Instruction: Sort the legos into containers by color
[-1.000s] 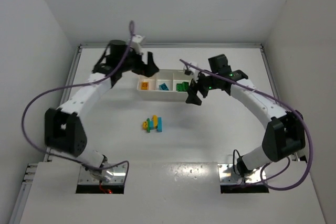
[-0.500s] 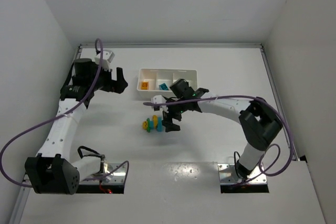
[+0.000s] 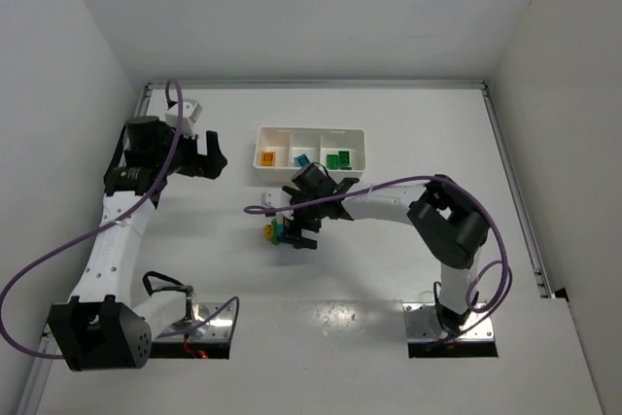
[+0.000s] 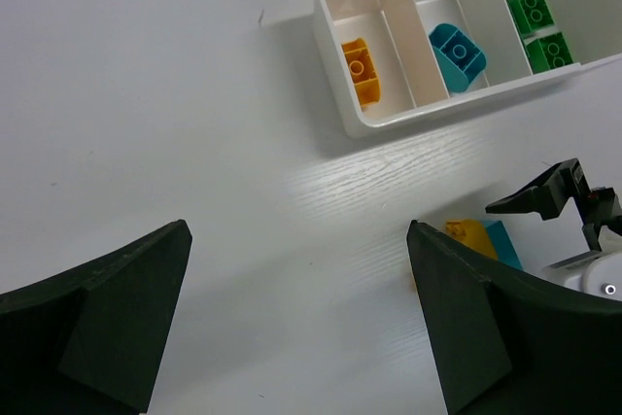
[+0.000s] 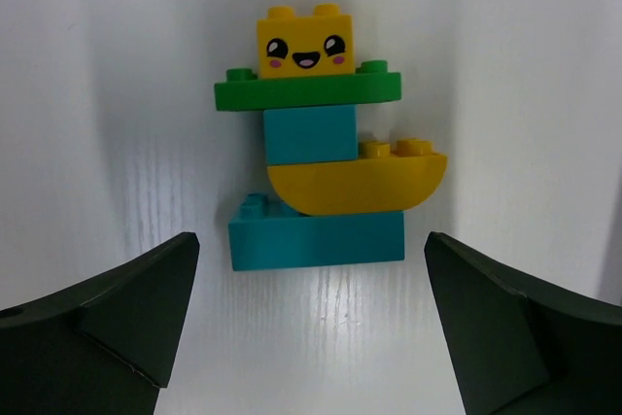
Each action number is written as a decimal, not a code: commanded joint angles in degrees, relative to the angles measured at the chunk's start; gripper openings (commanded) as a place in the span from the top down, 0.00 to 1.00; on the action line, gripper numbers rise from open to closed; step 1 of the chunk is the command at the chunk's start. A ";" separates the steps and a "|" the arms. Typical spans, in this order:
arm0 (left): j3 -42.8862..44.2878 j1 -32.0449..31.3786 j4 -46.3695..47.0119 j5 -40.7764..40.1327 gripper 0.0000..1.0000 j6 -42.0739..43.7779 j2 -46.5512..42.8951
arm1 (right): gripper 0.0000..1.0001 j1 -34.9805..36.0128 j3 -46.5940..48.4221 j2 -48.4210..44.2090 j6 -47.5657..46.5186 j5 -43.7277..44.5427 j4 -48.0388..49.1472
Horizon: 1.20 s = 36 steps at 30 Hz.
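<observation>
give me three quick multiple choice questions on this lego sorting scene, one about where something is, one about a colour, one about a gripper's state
1. In the white tray, the cyan brick lies in
A. the middle compartment
B. an end compartment
C. no compartment, it is on the table

2. The brick with the smiling face, at one end of the stack, is
A. green
B. yellow
C. cyan

3. The right gripper is
A. shut on the stack
B. out of view
C. open over the stack

Answers:
1. A, the left wrist view shows a divider on each side of it.
2. B, the face is printed on yellow plastic.
3. C, its fingers stand apart on either side of the stack.
</observation>
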 commanded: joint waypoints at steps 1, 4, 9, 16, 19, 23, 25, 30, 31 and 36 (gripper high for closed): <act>-0.67 0.97 0.45 1.53 0.00 0.48 -1.35 | 0.00 0.49 3.32 1.04 1.94 2.14 3.40; -1.28 1.50 0.45 1.53 0.00 0.48 -1.35 | 0.00 0.49 3.85 2.09 1.94 1.62 2.88; -1.29 1.50 0.45 1.53 0.00 1.00 -1.35 | 0.03 0.49 4.38 3.23 1.94 0.56 2.27; -1.29 1.50 0.45 2.76 0.00 1.00 -0.83 | 0.51 -0.12 3.69 3.77 0.27 -1.55 1.21; -1.82 1.50 0.45 6.26 0.01 1.53 -0.30 | 0.79 -0.12 2.98 3.24 -1.22 -2.34 0.68; -2.34 1.50 -2.53 15.29 0.13 4.25 1.63 | 1.00 -1.26 1.40 -1.41 -1.23 -2.34 0.07; -2.34 1.50 -5.78 20.93 0.14 7.75 3.65 | 1.00 -1.87 0.78 -5.96 -0.53 -2.34 0.06; -1.47 -1.04 -12.99 35.62 0.15 14.53 11.29 | 1.00 -3.02 -0.36 -15.03 0.00 -0.59 0.06; -1.46 -1.57 -14.22 36.94 0.15 14.54 14.35 | 1.00 -3.54 -0.36 -16.17 0.00 -0.58 0.67; 5.29 -4.30 -21.34 44.50 0.15 20.77 24.03 | 1.00 -2.93 -1.51 -21.11 -1.48 0.73 2.52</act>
